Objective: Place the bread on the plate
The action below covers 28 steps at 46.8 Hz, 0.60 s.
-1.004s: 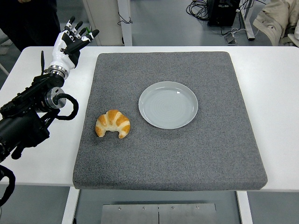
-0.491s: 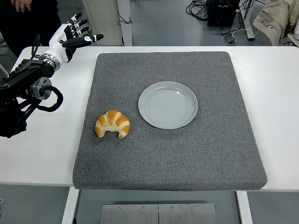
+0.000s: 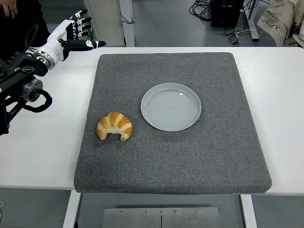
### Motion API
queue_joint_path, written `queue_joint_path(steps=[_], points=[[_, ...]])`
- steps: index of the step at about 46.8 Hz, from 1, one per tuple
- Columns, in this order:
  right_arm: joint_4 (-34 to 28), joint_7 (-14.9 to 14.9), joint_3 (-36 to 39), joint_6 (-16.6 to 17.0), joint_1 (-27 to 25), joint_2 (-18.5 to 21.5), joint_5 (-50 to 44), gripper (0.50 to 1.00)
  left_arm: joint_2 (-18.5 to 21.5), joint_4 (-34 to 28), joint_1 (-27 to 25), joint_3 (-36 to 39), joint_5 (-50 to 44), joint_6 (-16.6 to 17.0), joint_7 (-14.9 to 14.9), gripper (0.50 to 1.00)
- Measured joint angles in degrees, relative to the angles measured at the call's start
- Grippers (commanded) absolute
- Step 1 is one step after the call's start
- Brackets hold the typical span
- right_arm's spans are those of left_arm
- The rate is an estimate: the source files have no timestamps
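The left hand (image 3: pixel 71 34) hung over the table's (image 3: pixel 57 142) far left corner, well apart from the bread, with its black arm (image 3: pixel 21 80) reaching in from the left edge. Its fingers (image 3: pixel 81 23) were spread and extended, the thumb pointing right toward the mat, and it held nothing. The croissant-shaped bread (image 3: pixel 114 126) lay on the grey mat (image 3: pixel 171 161), left of centre, near the plate's lower left but not touching it. The pale plate (image 3: pixel 171 107) sat at the mat's middle, with nothing in it.
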Motion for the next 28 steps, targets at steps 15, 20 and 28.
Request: queue_joint_path(steps=[15, 20, 28], points=[[0.0, 0.0, 0.0, 0.01, 0.01, 0.0, 0.0, 1.0, 5.24, -6.75, 0.07, 2.27, 5.8, 0.0, -0.08, 0.961], [0.0, 0.0, 0.0, 0.02, 0.01, 0.0, 0.0, 1.0, 5.55, -7.44, -0.1, 2.83, 6.75, 0.0, -0.13, 0.963], [0.0, 0.0, 0.0, 0.03, 0.0, 0.0, 0.0, 1.0, 6.53, -9.46, -0.1, 2.85, 6.87, -0.08, -0.14, 0.968]])
